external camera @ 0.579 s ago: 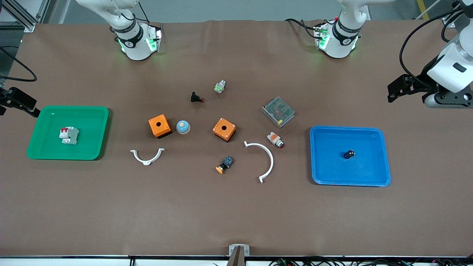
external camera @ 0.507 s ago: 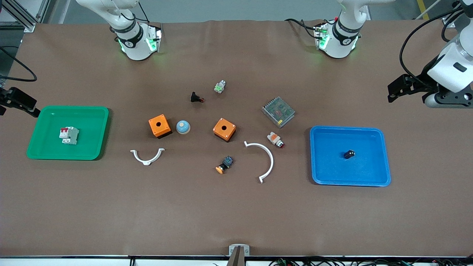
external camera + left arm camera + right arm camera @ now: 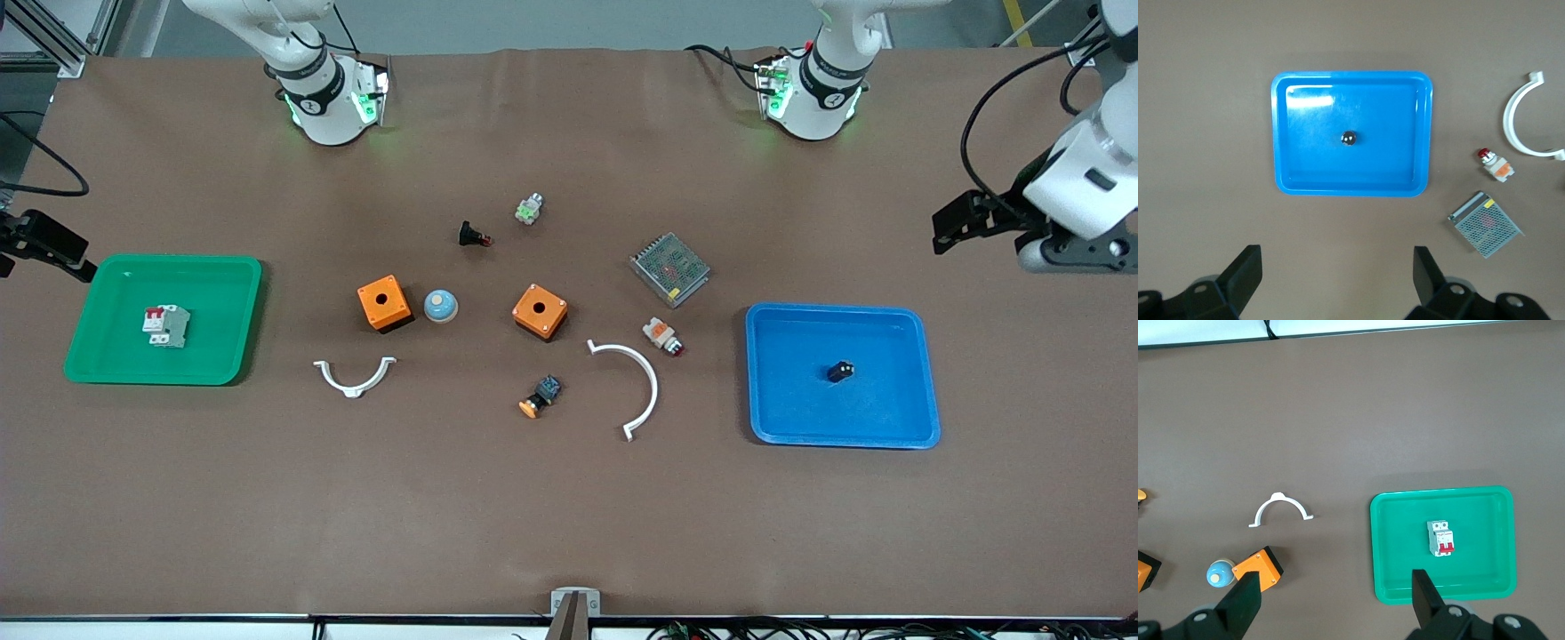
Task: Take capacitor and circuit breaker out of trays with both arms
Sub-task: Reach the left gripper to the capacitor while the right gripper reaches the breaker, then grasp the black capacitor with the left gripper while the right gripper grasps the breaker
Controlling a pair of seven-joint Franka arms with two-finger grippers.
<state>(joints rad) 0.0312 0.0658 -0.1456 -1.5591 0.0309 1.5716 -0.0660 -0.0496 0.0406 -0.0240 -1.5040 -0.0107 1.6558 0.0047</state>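
Note:
The capacitor (image 3: 841, 371), a tiny black cylinder, lies in the middle of the blue tray (image 3: 765, 373) at the left arm's end of the table. It also shows in the left wrist view (image 3: 1349, 138). The breaker (image 3: 166, 325), a light-grey block with red levers, lies in the green tray (image 3: 98, 356) at the right arm's end, and shows in the right wrist view (image 3: 1441, 538). My left gripper (image 3: 1338, 280) is open and empty, high over bare table beside the blue tray (image 3: 1281, 133). My right gripper (image 3: 1337, 600) is open and empty, high over the table beside the green tray (image 3: 1381, 547).
Between the trays lie two orange boxes (image 3: 384, 303) (image 3: 540, 312), a blue dome (image 3: 440, 306), two white curved clips (image 3: 354, 377) (image 3: 633, 388), a metal mesh box (image 3: 669, 268), a white-orange part (image 3: 662, 335), a black-blue part (image 3: 540, 397), a black button (image 3: 472, 236) and a small green part (image 3: 529, 209).
The left arm's wrist has drifted slightly down. The right arm, the capacitor and the breaker have not moved.

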